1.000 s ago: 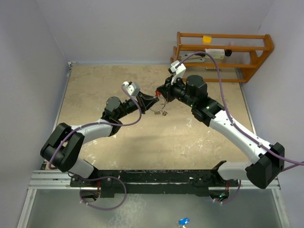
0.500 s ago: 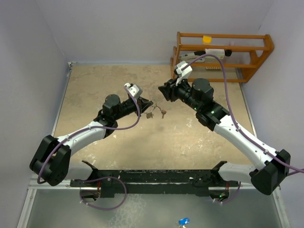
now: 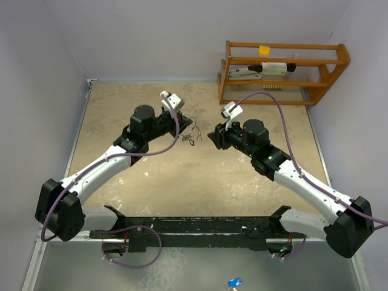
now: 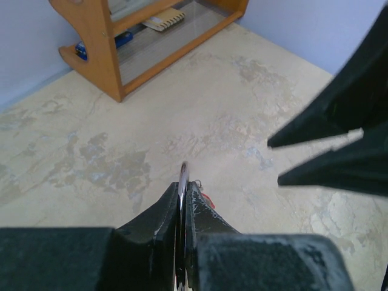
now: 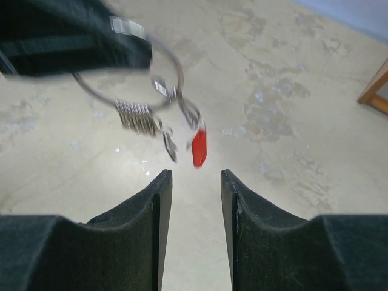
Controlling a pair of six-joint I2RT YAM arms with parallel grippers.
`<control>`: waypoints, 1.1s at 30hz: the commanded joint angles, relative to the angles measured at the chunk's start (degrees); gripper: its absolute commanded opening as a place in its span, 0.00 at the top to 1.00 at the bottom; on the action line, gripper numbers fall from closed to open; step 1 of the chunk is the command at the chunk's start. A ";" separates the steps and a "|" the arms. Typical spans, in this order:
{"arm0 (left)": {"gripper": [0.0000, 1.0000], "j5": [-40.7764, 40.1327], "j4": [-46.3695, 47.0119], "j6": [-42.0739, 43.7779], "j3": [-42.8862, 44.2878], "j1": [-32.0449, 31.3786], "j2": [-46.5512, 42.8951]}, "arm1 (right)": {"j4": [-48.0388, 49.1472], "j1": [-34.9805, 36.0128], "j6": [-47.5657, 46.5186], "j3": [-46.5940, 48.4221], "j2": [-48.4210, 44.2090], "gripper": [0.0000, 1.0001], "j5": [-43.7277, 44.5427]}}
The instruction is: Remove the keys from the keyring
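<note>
We are pinching the keyring [image 5: 179, 74] in our left gripper [image 4: 182, 189], its fingers closed tight on the wire, above the middle of the table [image 3: 151, 182] in the overhead view. From the left wrist the ring is showing edge-on, a thin line standing upright between the two fingers. From the right wrist it is facing us almost flat in the upper left of the frame. The red key [image 5: 198, 147] is dangling from the ring's lower right, its long axis running nearly straight up and down the frame, its free end pointing down. A small coil spring [image 5: 136, 114] and a silver piece [image 5: 170, 145] are hanging beside it. Our right gripper [image 5: 193, 203] is hovering a short gap to the right of the red key, fingers apart, gripping nothing. A wooden rack [image 3: 309, 46] is standing at the upper right of the overhead view.
</note>
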 commanded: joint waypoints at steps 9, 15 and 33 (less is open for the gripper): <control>1.00 -7.09 -31.39 -4.84 29.63 -0.71 0.33 | 23.55 0.18 0.17 -13.08 -4.58 0.60 -2.48; 1.00 -7.68 -32.88 -6.18 29.92 -0.71 -1.42 | 30.38 0.21 0.33 -12.09 -2.39 0.55 -3.25; 1.00 -4.89 -33.70 -9.46 29.84 -1.01 -1.63 | 46.39 0.18 4.89 -9.38 8.02 0.48 -6.42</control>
